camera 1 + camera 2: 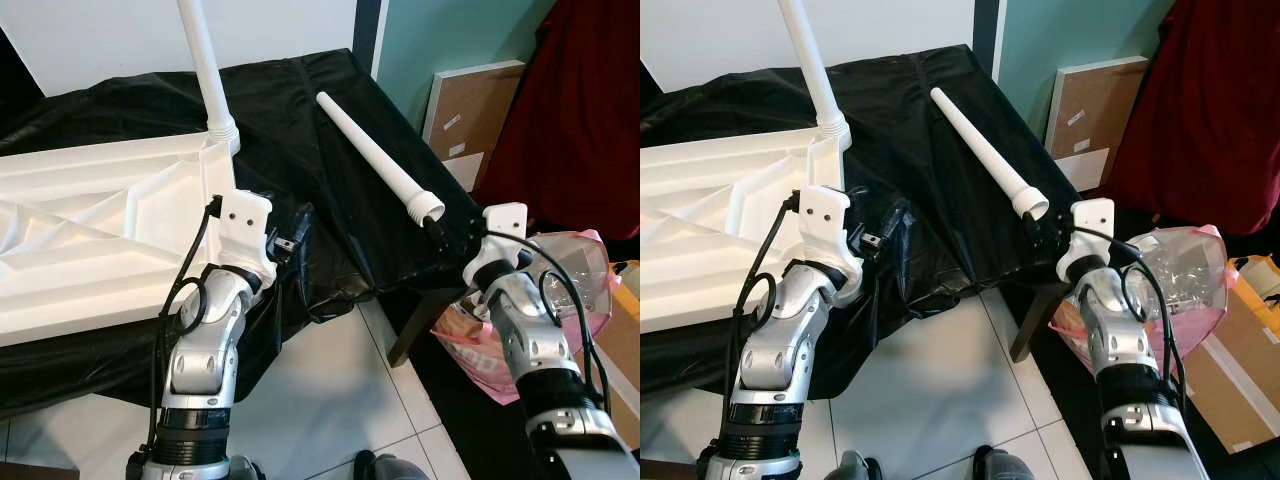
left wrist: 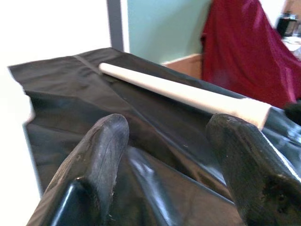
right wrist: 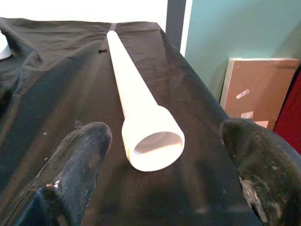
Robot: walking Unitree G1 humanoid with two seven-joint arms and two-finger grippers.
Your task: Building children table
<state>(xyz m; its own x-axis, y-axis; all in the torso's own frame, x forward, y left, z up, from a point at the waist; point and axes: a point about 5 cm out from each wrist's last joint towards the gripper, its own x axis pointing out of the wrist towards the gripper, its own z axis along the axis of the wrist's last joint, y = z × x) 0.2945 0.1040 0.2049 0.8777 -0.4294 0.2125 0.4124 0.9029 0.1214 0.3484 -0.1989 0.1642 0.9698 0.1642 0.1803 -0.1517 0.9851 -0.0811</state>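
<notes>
A white children's tabletop (image 1: 90, 230) lies upside down on a black cloth (image 1: 300, 110) at the left. One white leg (image 1: 205, 70) stands upright in its far right corner socket. A second, loose white leg (image 1: 375, 155) lies on the cloth with its wide hollow end (image 3: 153, 143) pointing at my right gripper (image 3: 164, 136). That gripper is open, with one finger on each side of the hollow end and slightly short of it. My left gripper (image 1: 285, 240) is open and holds nothing, low over the cloth beside the tabletop's corner.
The cloth-covered table ends at a dark leg (image 1: 410, 335) over white floor tiles (image 1: 320, 400). A pink see-through bag (image 1: 575, 265) sits by my right arm. A cardboard panel (image 1: 470, 110) and red fabric (image 1: 580, 120) stand at the back right.
</notes>
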